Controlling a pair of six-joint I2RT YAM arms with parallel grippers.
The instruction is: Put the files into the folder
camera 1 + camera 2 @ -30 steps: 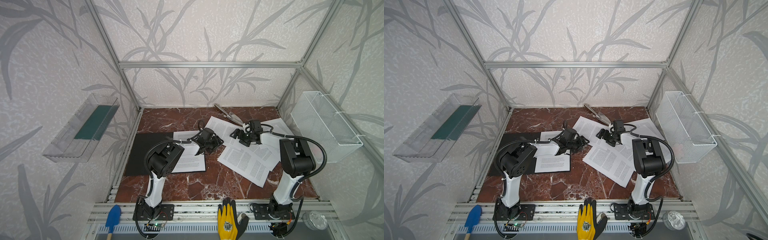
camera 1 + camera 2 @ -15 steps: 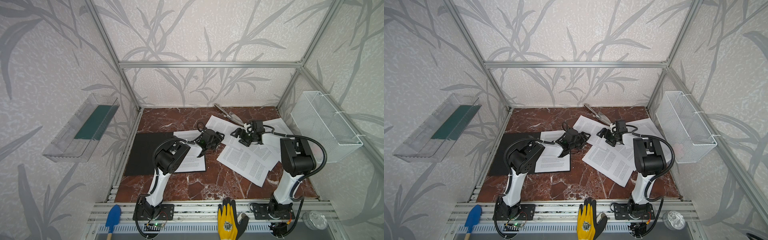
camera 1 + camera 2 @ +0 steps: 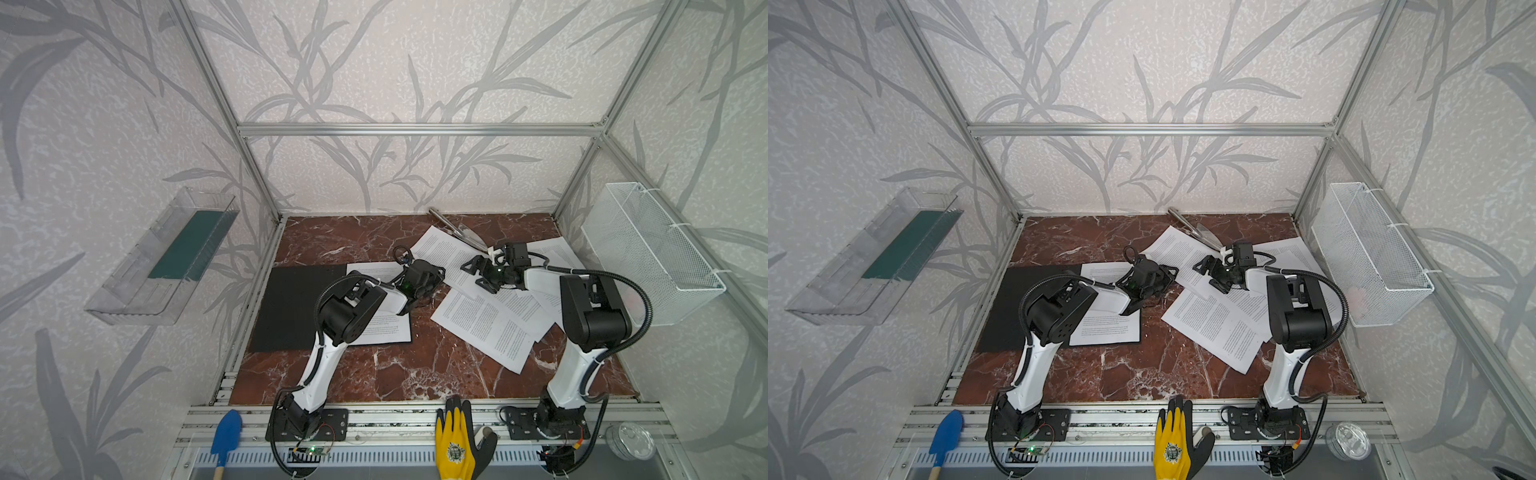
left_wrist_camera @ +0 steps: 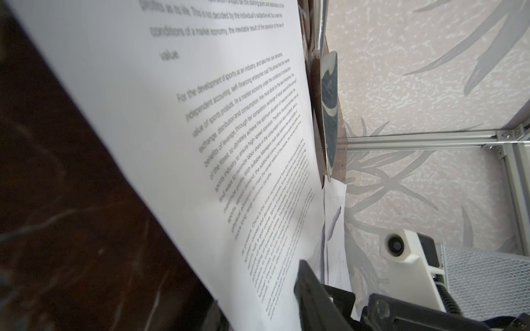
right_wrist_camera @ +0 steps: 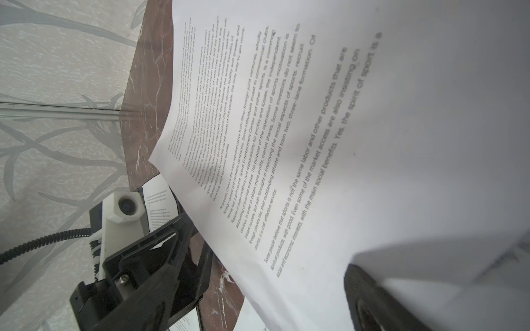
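Observation:
The black folder (image 3: pixel 291 307) (image 3: pixel 1021 307) lies flat at the left, with one printed sheet (image 3: pixel 386 328) over its right edge. More files (image 3: pixel 482 328) (image 3: pixel 1212 328) lie fanned out on the right. My left gripper (image 3: pixel 432 276) (image 3: pixel 1165 276) (image 4: pixel 261 312) sits at the near corner of the far sheet (image 3: pixel 442 249) (image 4: pixel 200 129). That corner runs between its two jaws, which still stand apart. My right gripper (image 3: pixel 478 274) (image 3: pixel 1210 274) faces it from the right, open over the same sheet (image 5: pixel 315 143). Both of its fingers (image 5: pixel 372 301) show.
Metal tongs (image 3: pixel 457 226) lie at the back on the brown marble table (image 3: pixel 374 374). A white wire basket (image 3: pixel 648 249) hangs on the right wall, a clear shelf with a dark green panel (image 3: pixel 187 245) on the left. A yellow glove (image 3: pixel 455 444) and blue trowel (image 3: pixel 226 430) rest on the front rail.
My left gripper has shifted toward the back, off the sheet by the folder and onto the far sheet's corner, and its jaws have narrowed. The right gripper has barely moved and stays wide.

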